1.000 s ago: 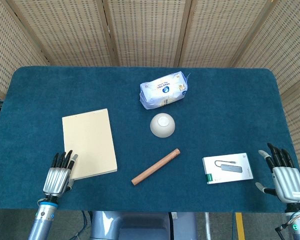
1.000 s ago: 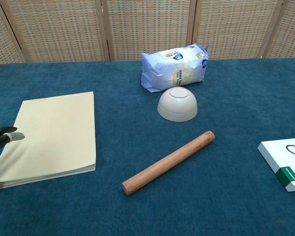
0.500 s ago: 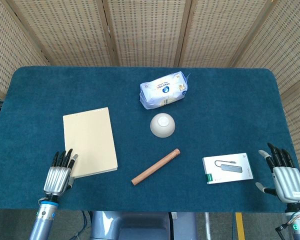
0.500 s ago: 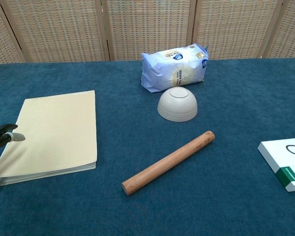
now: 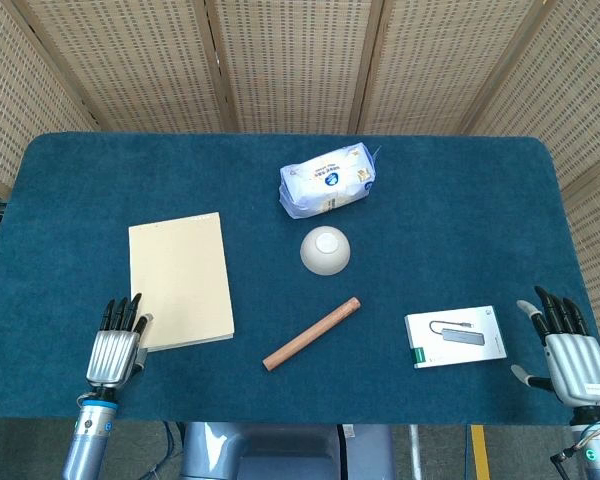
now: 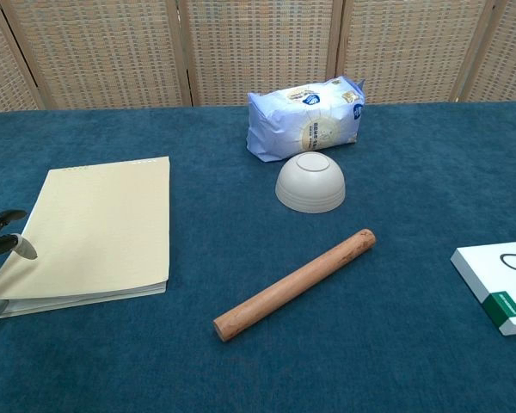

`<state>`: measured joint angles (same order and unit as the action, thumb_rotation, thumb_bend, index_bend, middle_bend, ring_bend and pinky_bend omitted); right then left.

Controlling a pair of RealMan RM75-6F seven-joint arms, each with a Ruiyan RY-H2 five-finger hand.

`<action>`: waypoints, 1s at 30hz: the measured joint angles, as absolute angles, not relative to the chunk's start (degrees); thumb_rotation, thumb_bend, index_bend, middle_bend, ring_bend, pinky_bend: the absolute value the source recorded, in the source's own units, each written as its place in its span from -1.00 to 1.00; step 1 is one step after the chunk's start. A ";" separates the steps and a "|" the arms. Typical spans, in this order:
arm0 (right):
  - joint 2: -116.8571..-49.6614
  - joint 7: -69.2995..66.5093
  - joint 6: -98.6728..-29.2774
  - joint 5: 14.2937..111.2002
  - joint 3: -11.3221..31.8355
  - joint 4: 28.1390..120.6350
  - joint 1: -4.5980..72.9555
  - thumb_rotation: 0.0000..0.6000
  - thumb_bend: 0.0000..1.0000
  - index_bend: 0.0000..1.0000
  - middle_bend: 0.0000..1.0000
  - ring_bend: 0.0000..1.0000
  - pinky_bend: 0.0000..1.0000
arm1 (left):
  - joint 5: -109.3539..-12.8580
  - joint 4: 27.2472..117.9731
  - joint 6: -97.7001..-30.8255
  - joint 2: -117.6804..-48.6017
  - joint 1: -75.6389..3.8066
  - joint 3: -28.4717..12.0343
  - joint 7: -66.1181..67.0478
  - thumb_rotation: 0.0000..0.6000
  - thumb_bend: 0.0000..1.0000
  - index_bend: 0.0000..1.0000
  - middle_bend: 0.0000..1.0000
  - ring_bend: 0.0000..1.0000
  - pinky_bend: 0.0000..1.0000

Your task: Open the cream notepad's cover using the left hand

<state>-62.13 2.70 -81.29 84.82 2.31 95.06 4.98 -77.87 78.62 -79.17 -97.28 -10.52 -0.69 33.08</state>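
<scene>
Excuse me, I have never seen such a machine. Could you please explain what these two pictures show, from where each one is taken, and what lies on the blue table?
This is a robot with two arms, each ending in a mechanical hand, steered by a person from a distance. One picture looks down from the robot's head, the other looks forward from its chest.

On the blue table lie a cream notepad, a white bowl turned upside down, a blue-and-white packet, a wooden rod and a white box with a green stripe.

The left hand sits at the notepad's near left corner, fingertips at its edge; whether it grips the cover cannot be told. The notepad is closed. The right hand hovers near the table's right corner, fingers apart, holding nothing.
</scene>
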 measured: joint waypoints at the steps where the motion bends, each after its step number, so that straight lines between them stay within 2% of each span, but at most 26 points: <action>1: -62.12 2.69 -81.30 84.82 2.31 95.07 4.97 1.00 -0.79 -0.72 -1.00 -1.00 -1.00 | -77.95 78.54 -79.31 -97.34 -10.50 -0.74 32.98 1.00 -0.14 -0.44 -1.00 -1.00 -1.00; 30: -61.98 2.58 -81.30 85.09 2.24 95.27 5.00 1.00 -0.79 -0.72 -1.00 -1.00 -1.00 | -78.53 74.18 -80.89 -100.10 -10.89 -3.08 31.80 1.00 -0.05 -0.29 -1.00 -1.00 -1.00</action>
